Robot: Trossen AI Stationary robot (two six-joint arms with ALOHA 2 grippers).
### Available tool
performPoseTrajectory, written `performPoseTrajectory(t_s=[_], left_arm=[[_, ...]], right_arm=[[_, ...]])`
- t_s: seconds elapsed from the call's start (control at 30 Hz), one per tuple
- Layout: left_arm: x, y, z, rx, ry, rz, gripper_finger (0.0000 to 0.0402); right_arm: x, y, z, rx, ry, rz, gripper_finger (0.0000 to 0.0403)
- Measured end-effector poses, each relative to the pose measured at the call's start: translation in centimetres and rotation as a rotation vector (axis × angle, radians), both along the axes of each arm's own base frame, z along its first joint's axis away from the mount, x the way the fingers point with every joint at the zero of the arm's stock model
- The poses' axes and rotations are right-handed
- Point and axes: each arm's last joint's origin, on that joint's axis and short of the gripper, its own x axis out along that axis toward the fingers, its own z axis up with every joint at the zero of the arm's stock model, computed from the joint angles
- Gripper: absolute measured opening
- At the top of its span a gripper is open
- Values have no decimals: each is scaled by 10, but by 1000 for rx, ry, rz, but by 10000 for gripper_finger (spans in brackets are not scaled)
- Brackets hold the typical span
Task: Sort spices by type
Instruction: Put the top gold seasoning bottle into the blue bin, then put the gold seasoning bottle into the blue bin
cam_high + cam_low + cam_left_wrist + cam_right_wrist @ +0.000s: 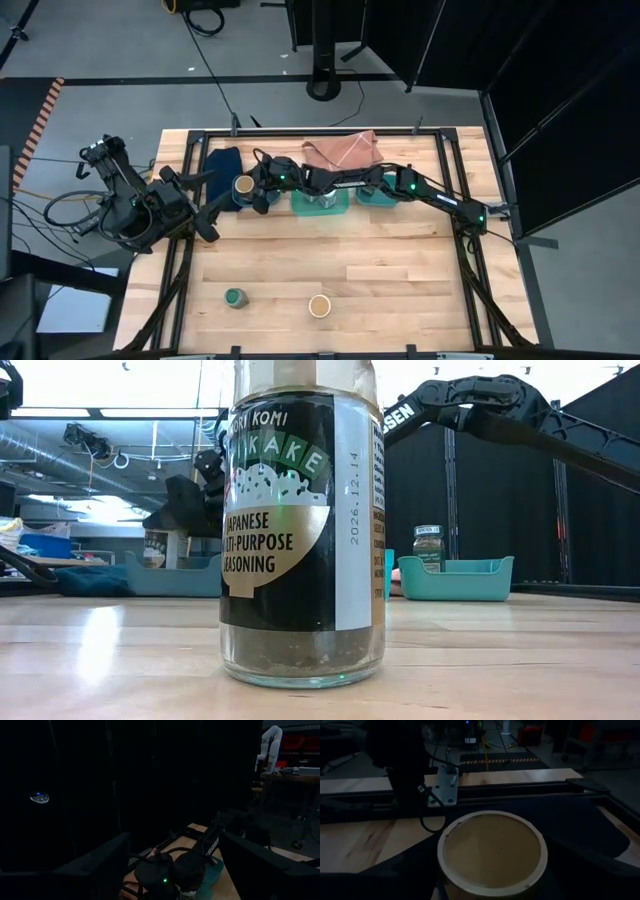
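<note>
My right gripper [254, 190] reaches across the table's far side and is open, with one finger on each side of a tan-lidded spice jar [492, 851]. That jar [243, 185] stands upright beside a dark blue cloth [222, 163]. A second tan-lidded jar [320, 305] and a green-lidded jar [235, 296] stand on the bare wood near the front edge. A further jar [428, 546] stands in a teal tray [470, 582]. My left gripper [207, 205] waits open at the table's left side, with nothing between its fingers. My right gripper comes nearly level from the table's right side, and its fingers [395, 877] flank the tan-lidded jar's wall below the lid [445, 870]. Whether they touch the jar I cannot tell. The jar stands upright on its base.
Teal trays [322, 207] with jars in them line the far side under my right arm. A pinkish-brown cloth [342, 150] lies behind them. Black frame rails [470, 260] run along the table's edges. The middle of the wooden top [330, 250] is bare.
</note>
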Motion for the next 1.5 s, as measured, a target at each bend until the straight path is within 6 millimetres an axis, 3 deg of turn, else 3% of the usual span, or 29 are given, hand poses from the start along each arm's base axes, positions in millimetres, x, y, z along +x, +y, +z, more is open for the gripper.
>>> performPoseTrajectory(t_s=[0.53,1.0,1.5], left_arm=[[0,0,0,0,0,0,308],[0,0,0,0,0,0,308],[0,0,0,11,9,0,308]], right_arm=[[3,0,10,-13,-51,3,352],[10,-13,83,-129,-73,-37,352],[-23,-16,154,-118,-17,-53,352]])
